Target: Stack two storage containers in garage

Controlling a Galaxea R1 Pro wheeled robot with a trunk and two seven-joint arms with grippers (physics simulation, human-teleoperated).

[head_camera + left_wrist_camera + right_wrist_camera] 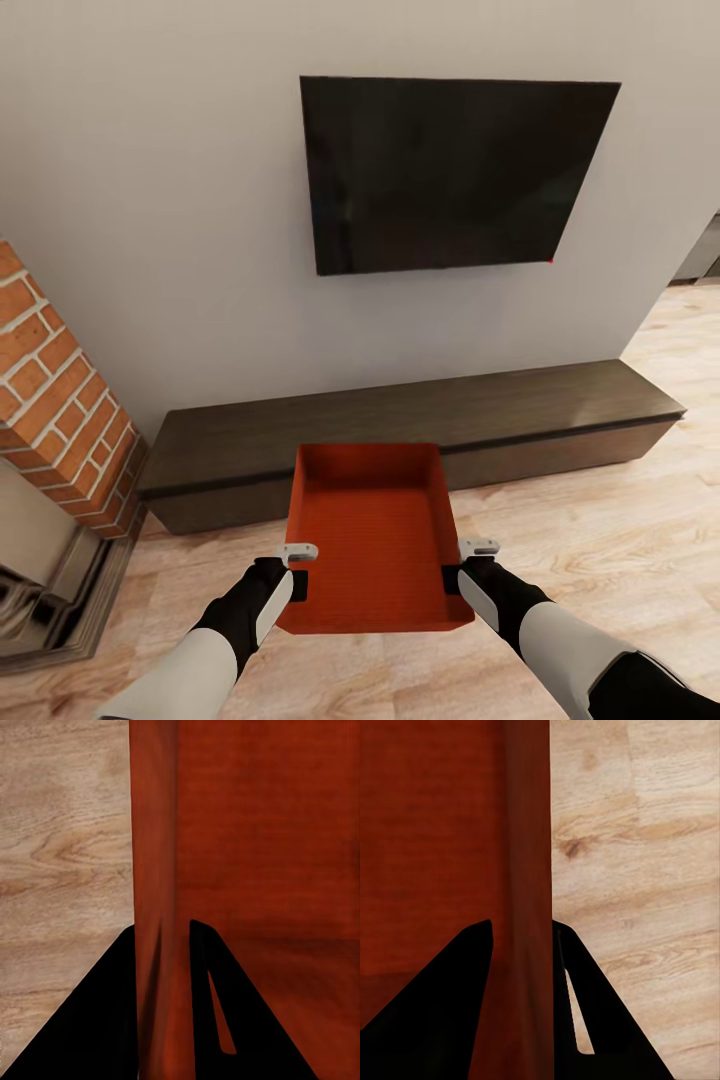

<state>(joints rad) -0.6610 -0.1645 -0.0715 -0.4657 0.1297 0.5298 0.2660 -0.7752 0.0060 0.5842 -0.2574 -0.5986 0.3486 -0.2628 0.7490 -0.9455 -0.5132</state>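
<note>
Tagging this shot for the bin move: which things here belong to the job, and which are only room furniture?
Job:
storage container
left hand, on its wall
right hand, on its wall

Just there:
TV
dark cabinet
brick column
wood floor

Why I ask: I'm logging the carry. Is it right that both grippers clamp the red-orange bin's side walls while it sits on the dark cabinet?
Not quite. Both grippers clamp the bin, but the head view shows it held above the wood floor, short of the cabinet.

Your container (375,540) sits between both grippers, before the cabinet (420,425); TV (450,170) above, brick column (60,400) left.
</note>
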